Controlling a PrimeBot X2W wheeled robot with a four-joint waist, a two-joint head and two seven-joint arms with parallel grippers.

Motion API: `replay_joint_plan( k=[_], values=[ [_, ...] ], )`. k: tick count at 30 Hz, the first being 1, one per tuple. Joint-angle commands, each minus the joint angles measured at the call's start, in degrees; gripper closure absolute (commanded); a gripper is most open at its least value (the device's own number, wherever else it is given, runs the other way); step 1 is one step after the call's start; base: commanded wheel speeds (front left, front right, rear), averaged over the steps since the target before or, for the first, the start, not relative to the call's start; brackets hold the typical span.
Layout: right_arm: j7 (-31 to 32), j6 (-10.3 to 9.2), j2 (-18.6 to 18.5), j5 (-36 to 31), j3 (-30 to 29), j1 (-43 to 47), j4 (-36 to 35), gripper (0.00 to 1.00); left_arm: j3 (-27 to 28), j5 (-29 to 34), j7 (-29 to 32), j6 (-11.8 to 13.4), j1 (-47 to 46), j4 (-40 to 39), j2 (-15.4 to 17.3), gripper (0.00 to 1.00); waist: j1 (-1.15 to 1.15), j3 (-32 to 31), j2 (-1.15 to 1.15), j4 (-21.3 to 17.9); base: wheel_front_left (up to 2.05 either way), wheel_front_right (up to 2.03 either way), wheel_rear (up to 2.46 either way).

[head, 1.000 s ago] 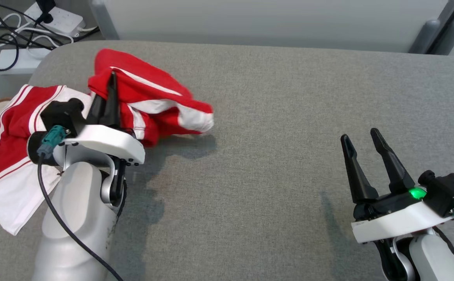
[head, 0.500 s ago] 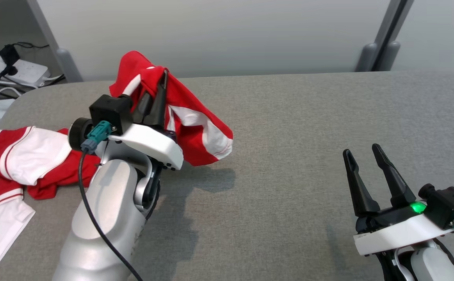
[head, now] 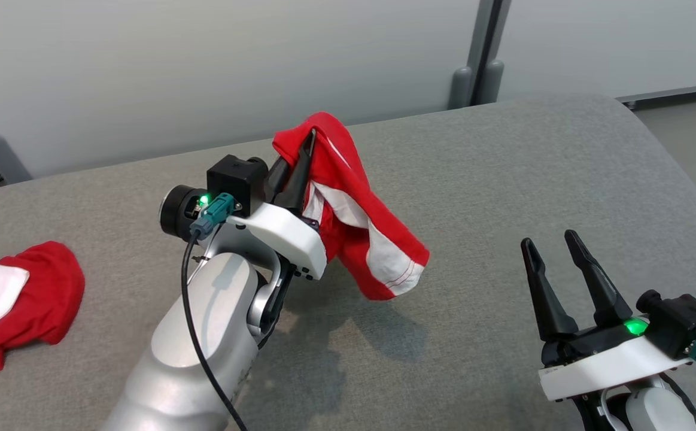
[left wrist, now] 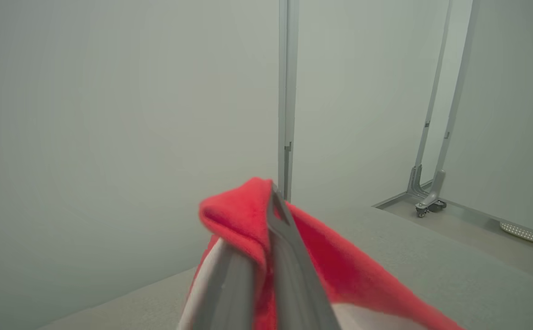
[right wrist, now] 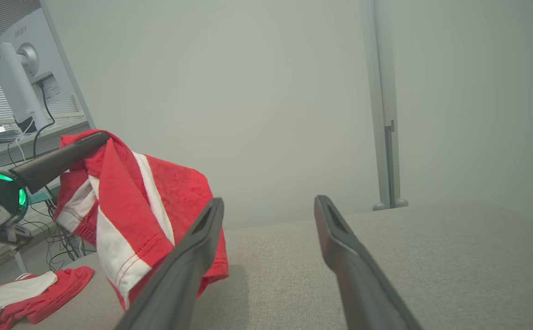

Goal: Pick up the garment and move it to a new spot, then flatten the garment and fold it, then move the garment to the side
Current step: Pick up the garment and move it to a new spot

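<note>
The left gripper [head: 307, 140], clamped on the red-and-white garment [head: 377, 251], has lifted it off the bench [head: 503, 167]. It now hangs below that gripper, ready to be moved. The right gripper [head: 549, 239] stands apart, empty.

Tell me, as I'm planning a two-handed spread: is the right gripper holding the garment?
No, the right gripper stands open and empty, while the garment hangs from the shut left gripper.

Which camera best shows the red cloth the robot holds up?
Right wrist view: the garment hangs large and side-on from the left gripper. The head view sees it from above, partly behind that gripper; left wrist view, a blurred fold.
</note>
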Motion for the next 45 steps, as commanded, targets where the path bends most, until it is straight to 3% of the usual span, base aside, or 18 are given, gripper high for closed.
replay_joint_plan(
  k=[1, 10, 23, 24, 25, 26, 27, 33, 45],
  values=[
    [-0.67, 0.41, -0.13, 0.45, 1.33, -1.05, -1.35, 0.0, 0.73, -1.07, -0.72, 0.85, -3.31, -1.19, 1.41, 1.0, 0.0, 0.18, 0.0, -2.25, 0.0, 0.0, 0.0],
    [-0.67, 0.41, 0.33, 0.56, 1.63, -2.09, -1.93, 0.0, -6.28, -2.55, -1.47, 3.22, -5.0, 4.97, 1.4, 1.0, 0.0, 3.56, 0.0, -5.44, 0.0, 0.0, 0.0],
    [-0.67, 0.41, 1.62, 0.31, 2.61, -4.71, -1.52, 0.0, -18.77, -11.23, -2.54, 2.71, -6.77, 16.44, 1.4, 1.0, 0.0, 7.38, 0.0, -6.3, 0.0, 0.0, 0.0],
    [-0.67, 0.41, 1.71, 0.32, 2.72, -4.87, -1.48, 0.0, -19.51, -11.83, -2.68, 2.96, -7.02, 16.75, 1.4, 0.72, 0.0, 7.6, 0.0, -6.38, 0.0, 0.0, 0.0],
    [-0.67, 0.41, 1.8, 0.32, 2.78, -5.01, -1.42, 0.0, -20.15, -12.43, -2.81, 3.2, -7.23, 17.04, 1.4, 0.53, 0.0, 7.71, 0.0, -6.41, 0.0, 0.0, 0.0],
    [-0.67, 0.41, 1.89, 0.33, 2.83, -5.12, -1.37, 0.0, -20.75, -12.98, -2.94, 3.43, -7.45, 17.29, 1.4, 0.09, 0.0, 7.81, 0.0, -6.45, 0.0, 0.0, 0.0],
    [-0.67, 0.41, 1.98, 0.34, 2.86, -5.2, -1.32, 0.0, -21.29, -13.51, -3.05, 3.62, -7.67, 17.53, 1.4, 0.0, 0.0, 7.89, 0.0, -6.46, 0.0, 0.0, 0.0],
    [-0.67, 0.41, 2.29, 0.31, 2.25, -5.13, -1.11, 0.0, -23.0, -16.21, -3.55, 5.05, -9.43, 17.29, 1.4, 0.0, 0.0, 8.01, 0.0, -5.52, 0.0, 0.0, 0.0],
    [-0.67, 0.41, 1.64, 0.05, 2.1, -3.95, -1.26, 0.0, -18.21, -15.8, -3.61, 6.74, -5.45, 6.12, 1.4, 0.0, 0.0, 5.41, 0.0, 0.36, 0.0, 0.0, 0.0]
  ],
)
